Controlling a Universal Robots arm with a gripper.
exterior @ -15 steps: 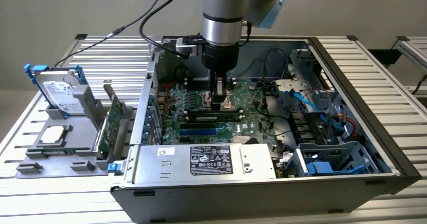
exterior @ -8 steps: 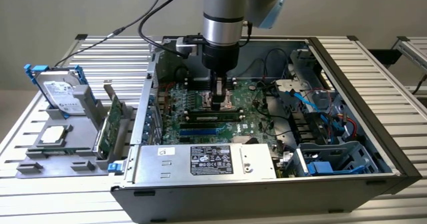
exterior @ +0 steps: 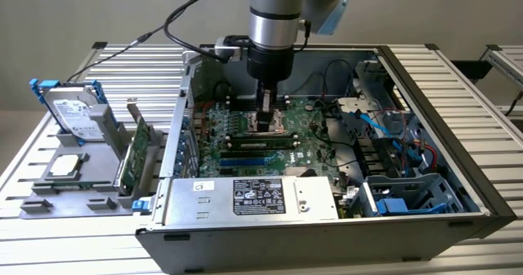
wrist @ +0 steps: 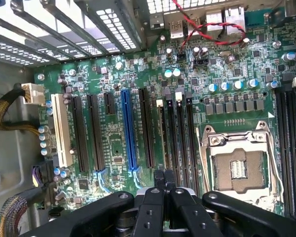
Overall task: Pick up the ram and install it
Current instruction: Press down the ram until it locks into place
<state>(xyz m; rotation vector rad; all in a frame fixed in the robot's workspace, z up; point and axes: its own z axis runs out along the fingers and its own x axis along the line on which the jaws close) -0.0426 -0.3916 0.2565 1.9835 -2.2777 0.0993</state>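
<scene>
Claw (wrist: 158, 180) pressed together, empty, poised above motherboard (wrist: 138, 79) memory slots (wrist: 180, 138); ram (exterior: 261, 144) seated in slot.

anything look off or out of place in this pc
Nothing looks spilled or broken. One oddity: the CPU socket on the motherboard sits bare, with no processor or cooler on it. The hard drive stands outside the case, on the exterior view's left.
</scene>
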